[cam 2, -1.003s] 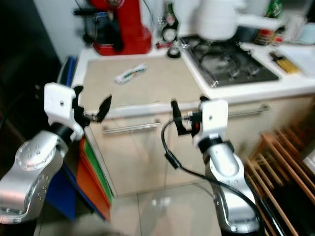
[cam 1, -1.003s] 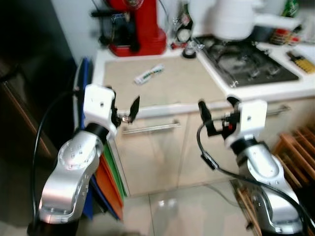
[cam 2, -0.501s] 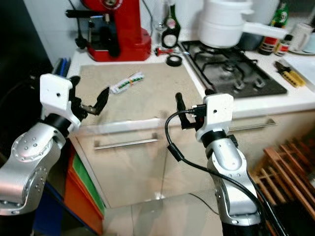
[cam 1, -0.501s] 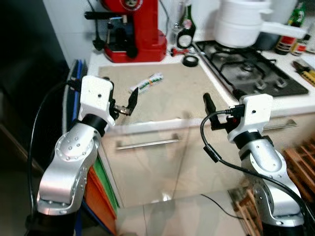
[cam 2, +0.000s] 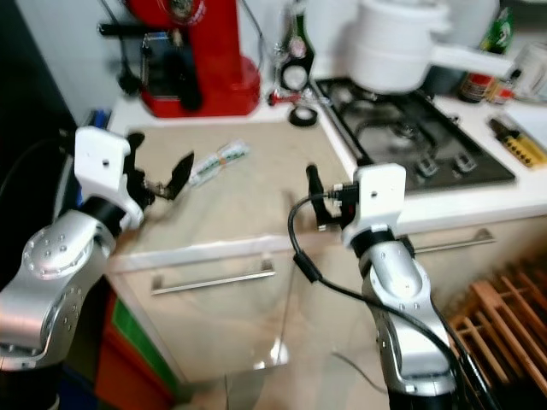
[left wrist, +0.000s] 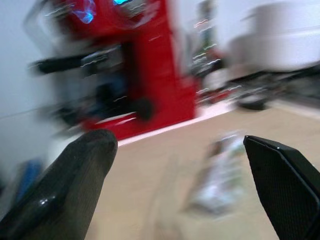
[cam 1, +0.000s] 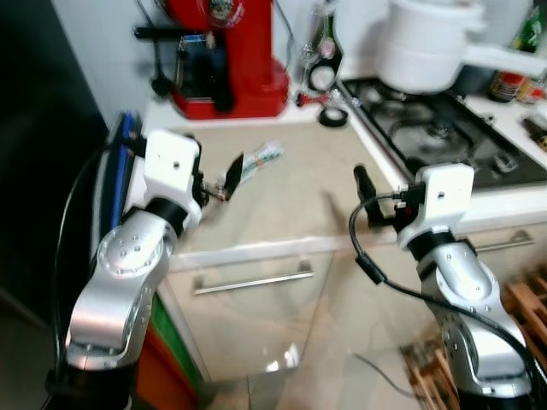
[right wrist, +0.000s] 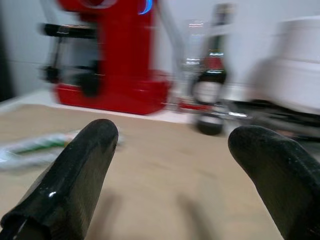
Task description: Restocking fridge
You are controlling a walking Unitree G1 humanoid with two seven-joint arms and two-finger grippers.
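View shifted versus half second ago: counter sits lower, nearer. Camera moved, things didn't. My left gripper spread, empty, near counter's left edge. Right gripper spread, empty, at front edge. Packet lies mid-counter, ungrasped. Restocking not begun.

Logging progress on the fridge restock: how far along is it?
Nothing looks done yet. Both tools are open and empty: the left tool faces the white-green packet on the counter, and the right tool is raised over the counter's front edge. Picking and stocking remain.
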